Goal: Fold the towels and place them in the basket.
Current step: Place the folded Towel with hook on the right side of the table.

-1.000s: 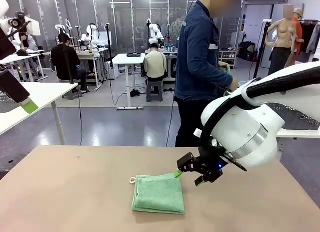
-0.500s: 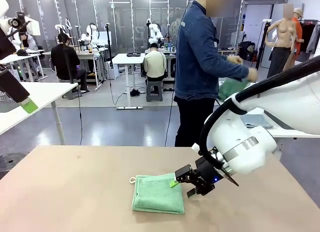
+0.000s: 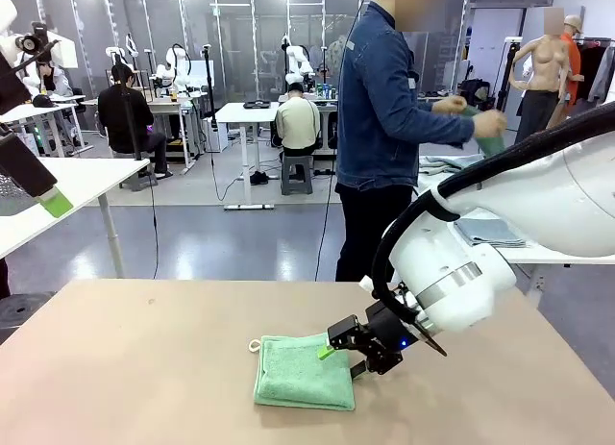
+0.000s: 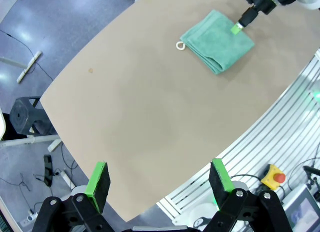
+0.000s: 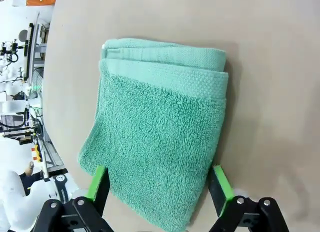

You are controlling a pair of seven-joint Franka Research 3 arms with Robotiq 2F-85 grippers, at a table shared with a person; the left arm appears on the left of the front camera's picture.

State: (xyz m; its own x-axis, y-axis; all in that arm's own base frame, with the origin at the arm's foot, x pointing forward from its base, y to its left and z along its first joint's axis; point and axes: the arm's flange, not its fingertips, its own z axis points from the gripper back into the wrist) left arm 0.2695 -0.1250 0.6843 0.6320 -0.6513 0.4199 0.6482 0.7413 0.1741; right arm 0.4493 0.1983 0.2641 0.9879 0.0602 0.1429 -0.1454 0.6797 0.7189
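Observation:
A mint green towel [image 3: 300, 373] lies folded on the tan table [image 3: 144, 368], with a small white loop [image 3: 255, 346] at its far left corner. My right gripper [image 3: 342, 359] hovers low over the towel's right edge, open. In the right wrist view its fingers [image 5: 98, 181] straddle the near end of the towel [image 5: 160, 127] and nothing is pinched. My left gripper [image 4: 159, 178] is open high above the table, far from the towel [image 4: 216, 41]; one finger [image 3: 43, 190] shows at the front view's left edge. The basket is out of view.
A person in a denim jacket [image 3: 384, 109] stands at the far side, turned right, holding a green cloth [image 3: 480, 118] over a white side table with grey-blue cloths [image 3: 490, 232]. A bit of grey mesh [image 3: 12, 193] shows at the left edge. The table edge and floor [image 4: 30, 51] lie below my left gripper.
My right gripper has moved left and down, from beside the towel's far right corner to over its right edge. The person has lifted the green cloth higher. The left gripper has stayed still.

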